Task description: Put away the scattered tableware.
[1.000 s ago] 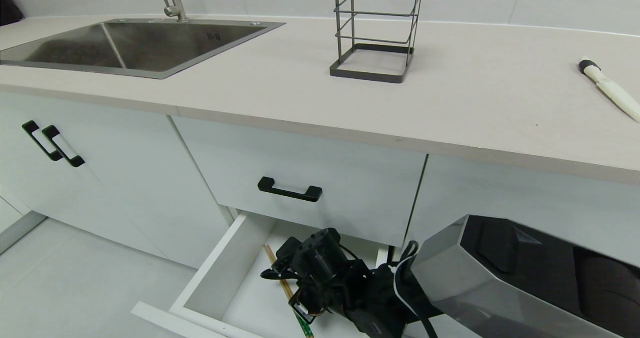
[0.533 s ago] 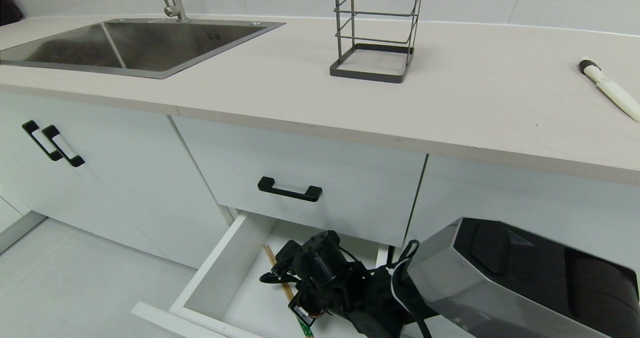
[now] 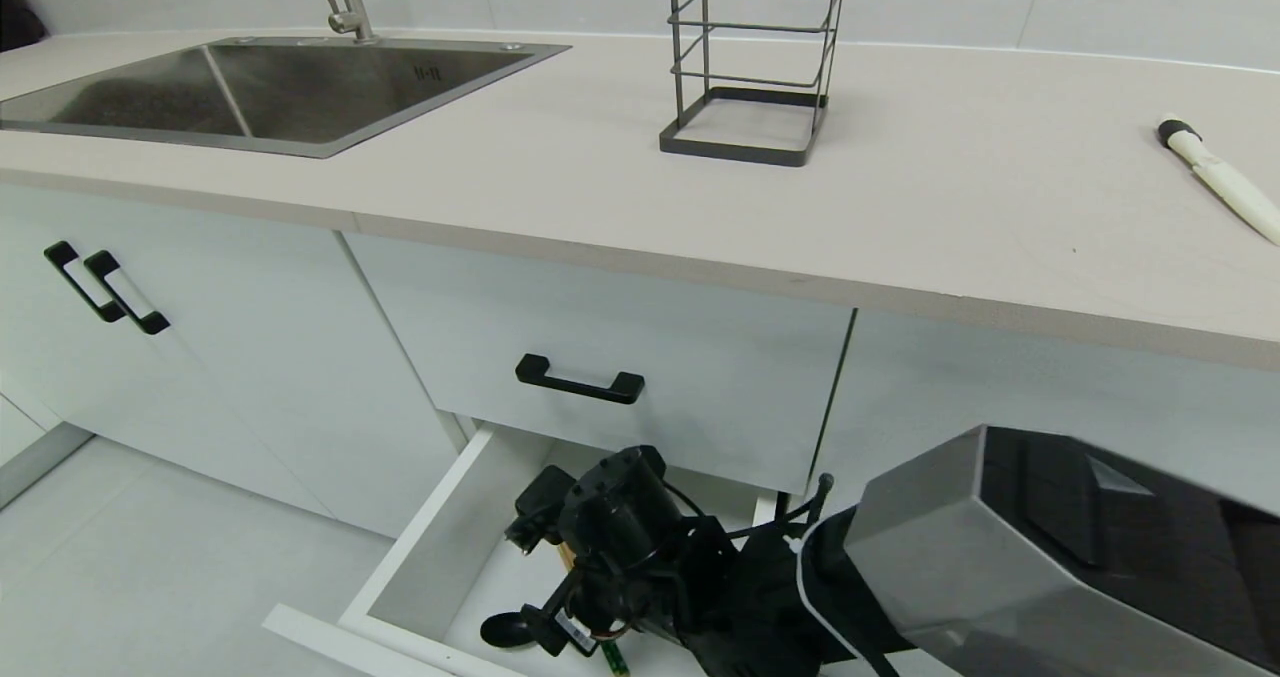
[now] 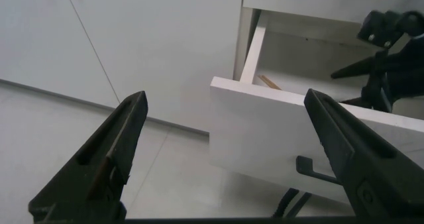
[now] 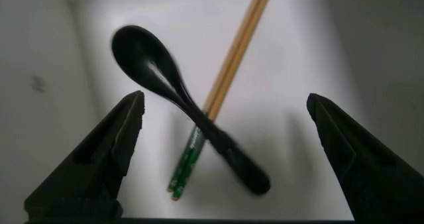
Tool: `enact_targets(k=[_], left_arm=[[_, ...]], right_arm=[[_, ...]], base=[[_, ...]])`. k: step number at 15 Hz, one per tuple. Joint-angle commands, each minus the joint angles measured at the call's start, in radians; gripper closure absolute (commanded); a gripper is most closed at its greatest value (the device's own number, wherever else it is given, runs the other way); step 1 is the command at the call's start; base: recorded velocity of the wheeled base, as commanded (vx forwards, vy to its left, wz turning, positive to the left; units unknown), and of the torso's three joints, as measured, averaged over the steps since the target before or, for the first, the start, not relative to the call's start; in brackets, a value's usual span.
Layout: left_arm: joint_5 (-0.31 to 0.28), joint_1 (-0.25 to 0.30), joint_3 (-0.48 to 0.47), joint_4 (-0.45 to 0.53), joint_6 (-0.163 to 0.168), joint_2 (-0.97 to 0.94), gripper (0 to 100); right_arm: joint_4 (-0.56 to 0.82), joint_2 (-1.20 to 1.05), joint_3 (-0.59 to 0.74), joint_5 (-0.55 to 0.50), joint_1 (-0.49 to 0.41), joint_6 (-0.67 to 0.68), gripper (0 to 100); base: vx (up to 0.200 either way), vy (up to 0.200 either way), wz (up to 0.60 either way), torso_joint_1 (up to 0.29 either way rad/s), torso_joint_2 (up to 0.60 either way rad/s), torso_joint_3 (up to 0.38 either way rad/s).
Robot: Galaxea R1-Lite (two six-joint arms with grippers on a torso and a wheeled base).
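- The right gripper (image 5: 224,101) is being held with its fingers (image 5: 99,164) spread wide and nothing clamped between them; it is being kept low inside the open drawer (image 3: 440,542), pointed down at the drawer floor.
- A black spoon (image 5: 185,108) is being framed between those fingers and touched by neither; it is glossy, with a deep oval bowl and a long handle; it is lying crosswise over the chopsticks (image 5: 242,48), its handle crossing them near their green ends.
- The chopsticks are being shown as a pair of pale wooden sticks lying side by side on the white drawer floor; their green tips are pointing toward the drawer front.
- The left gripper (image 4: 225,98) is also being held wide open and empty; it is being kept outside the drawer, low and facing the drawer front, well apart from the spoon.
- Above the open drawer, a closed drawer with a black handle (image 3: 580,380) is being seen under the counter (image 3: 950,217).
- On the counter, a cream-handled utensil (image 3: 1220,179) with a black end is lying at the far right; a wire rack (image 3: 733,150) is standing near the middle, and the sink (image 3: 280,82) is set in at the left.
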Motion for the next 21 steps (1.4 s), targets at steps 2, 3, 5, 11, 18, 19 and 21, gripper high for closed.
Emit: enact_targets(k=[2,3,5,11,18,19,21], left_arm=[[0.000,0.000,0.000,0.000,-0.001,0.000,0],[0.000,0.000,0.000,0.000,-0.001,0.000,0],[0.000,0.000,0.000,0.000,-0.001,0.000,0],[0.000,0.000,0.000,0.000,-0.001,0.000,0],[0.000,0.000,0.000,0.000,-0.001,0.000,0],[0.000,0.000,0.000,0.000,-0.001,0.000,0],[0.000,0.000,0.000,0.000,-0.001,0.000,0]], right_arm=[[-0.035,-0.143,0.023,-0.003,0.064,0.000,0],[-0.090,-0.189,0.080,-0.005,0.080,0.000,0],[-0.263,-0.245,0.256,-0.006,0.106,0.002,0],[-0.486,-0.436,0.612,0.008,0.123,0.000,0],[-0.484,-0.902,1.053,0.095,0.045,-0.001,0],[-0.472,-1.040,1.160,0.098,0.006,-0.003,0],[-0.406,-1.292,1.287,0.152,-0.074,-0.003,0]], base=[[0.000,0.000,0.00,0.000,0.00,0.000],[0.000,0.000,0.00,0.000,0.00,0.000],[0.000,0.000,0.00,0.000,0.00,0.000],[0.000,0.000,0.00,0.000,0.00,0.000],[0.000,0.000,0.00,0.000,0.00,0.000],[0.000,0.000,0.00,0.000,0.00,0.000],[0.000,0.000,0.00,0.000,0.00,0.000]])
